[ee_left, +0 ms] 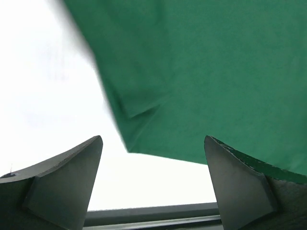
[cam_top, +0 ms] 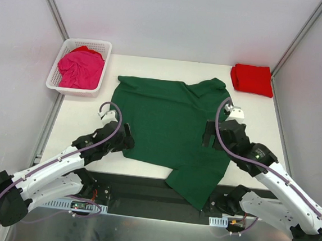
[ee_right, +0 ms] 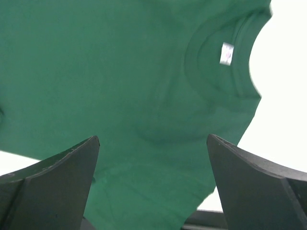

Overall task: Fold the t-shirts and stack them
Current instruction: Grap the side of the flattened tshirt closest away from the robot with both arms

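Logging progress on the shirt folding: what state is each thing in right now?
Green shirt: spread out unfolded, one part hanging over the near edge.
Red shirt: folded, at the far right corner.
Pink shirt: crumpled in the basket.
Basket: upright, holding the pink shirt.
Left hand: open, empty, at the green shirt's left edge.
Right hand: open, empty, over the green shirt near its collar.

Green t-shirt (cam_top: 166,121), red t-shirt (cam_top: 252,79), pink t-shirt (cam_top: 81,69), white basket (cam_top: 94,42).
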`<action>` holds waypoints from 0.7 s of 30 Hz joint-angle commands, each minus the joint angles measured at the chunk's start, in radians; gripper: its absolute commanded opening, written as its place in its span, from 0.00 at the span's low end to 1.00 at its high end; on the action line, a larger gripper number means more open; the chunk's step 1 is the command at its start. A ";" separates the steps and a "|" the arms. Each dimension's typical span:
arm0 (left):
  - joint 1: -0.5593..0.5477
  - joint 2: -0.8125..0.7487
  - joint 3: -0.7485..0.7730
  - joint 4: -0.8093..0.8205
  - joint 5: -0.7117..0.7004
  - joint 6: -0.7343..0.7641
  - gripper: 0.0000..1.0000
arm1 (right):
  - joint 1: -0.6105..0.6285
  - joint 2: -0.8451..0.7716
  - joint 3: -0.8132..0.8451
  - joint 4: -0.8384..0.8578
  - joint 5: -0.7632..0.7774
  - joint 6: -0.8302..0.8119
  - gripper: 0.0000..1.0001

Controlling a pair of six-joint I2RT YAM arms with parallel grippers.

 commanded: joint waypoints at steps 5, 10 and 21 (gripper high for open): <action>-0.034 -0.025 -0.088 -0.082 -0.121 -0.182 0.86 | 0.136 0.008 -0.046 -0.076 0.091 0.157 0.98; -0.032 0.004 -0.100 -0.069 -0.167 -0.194 0.74 | 0.185 0.016 -0.046 -0.087 0.123 0.188 0.98; -0.034 0.033 -0.122 0.031 -0.147 -0.191 0.60 | 0.216 0.034 -0.043 -0.111 0.152 0.208 0.96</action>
